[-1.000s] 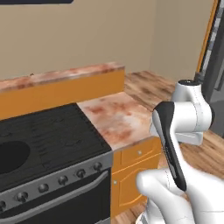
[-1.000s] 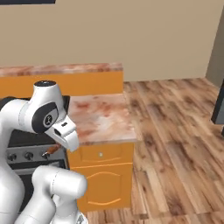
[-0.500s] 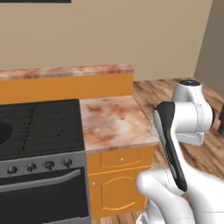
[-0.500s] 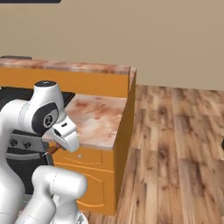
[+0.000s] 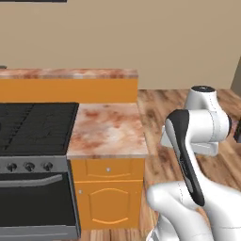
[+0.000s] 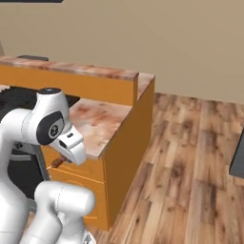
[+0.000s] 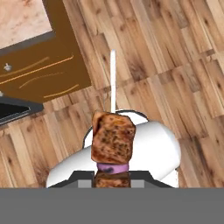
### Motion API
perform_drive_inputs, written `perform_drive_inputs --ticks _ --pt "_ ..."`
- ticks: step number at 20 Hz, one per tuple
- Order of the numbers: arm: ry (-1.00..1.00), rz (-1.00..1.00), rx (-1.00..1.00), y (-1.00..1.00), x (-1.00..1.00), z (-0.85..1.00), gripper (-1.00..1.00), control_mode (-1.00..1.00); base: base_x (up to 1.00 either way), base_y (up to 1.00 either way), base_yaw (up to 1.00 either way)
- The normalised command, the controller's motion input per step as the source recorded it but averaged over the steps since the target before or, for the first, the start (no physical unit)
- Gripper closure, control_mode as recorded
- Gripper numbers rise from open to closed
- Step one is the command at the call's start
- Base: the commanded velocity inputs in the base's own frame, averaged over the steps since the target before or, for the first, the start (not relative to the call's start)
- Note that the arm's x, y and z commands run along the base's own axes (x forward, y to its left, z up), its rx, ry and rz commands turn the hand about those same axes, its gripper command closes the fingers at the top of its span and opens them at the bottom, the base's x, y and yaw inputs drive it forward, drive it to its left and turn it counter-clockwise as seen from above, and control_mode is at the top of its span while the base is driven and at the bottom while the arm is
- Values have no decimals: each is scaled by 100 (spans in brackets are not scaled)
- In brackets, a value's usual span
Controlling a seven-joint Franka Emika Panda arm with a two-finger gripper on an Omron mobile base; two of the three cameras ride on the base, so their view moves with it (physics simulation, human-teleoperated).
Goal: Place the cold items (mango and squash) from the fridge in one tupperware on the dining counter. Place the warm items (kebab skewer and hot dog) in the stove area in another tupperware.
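The kebab skewer (image 7: 113, 142) stands in front of the hand camera: a brown grilled chunk over a purple slice, with its thin white stick pointing away over the wood floor. My gripper (image 7: 112, 180) is shut on its lower end, and the fingertips show on either side of the food. From the right base view the skewer shows as a small brown bit (image 6: 57, 162) under the hand, beside the orange cabinet front. The stove area's black cooktop (image 5: 35, 124) with its dark knobs (image 5: 29, 166) lies to the left of the arm.
A marbled counter (image 5: 108, 129) on orange cabinets (image 5: 108, 197) adjoins the stove, with a raised marbled ledge (image 6: 90, 71) behind it. A flat dark thing (image 6: 31, 57) lies at the ledge's far left. Wood floor (image 6: 190, 152) spreads to the right, and a dark panel (image 6: 237, 157) stands at its edge.
The whole picture has shifted: the base has moved, so stove and counter now sit further left and face the left base camera more squarely. The arm keeps its folded pose, still holding the skewer.
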Motion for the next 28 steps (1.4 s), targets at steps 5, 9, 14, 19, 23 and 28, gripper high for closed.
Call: perform_drive_inputs --ticks 5,9,14,19,23,28 --pt "0 0 0 0 0 0 100 100 -2 -54 -17" --pt "0 0 0 0 0 0 100 100 0 -75 -2" --pt "0 0 0 0 0 0 100 100 0 -51 -27" --pt "0 0 0 0 0 0 100 100 10 -8 -27" --pt "0 0 0 0 0 0 100 100 46 0 -7" --pt "0 0 0 0 0 0 100 100 68 0 -1"
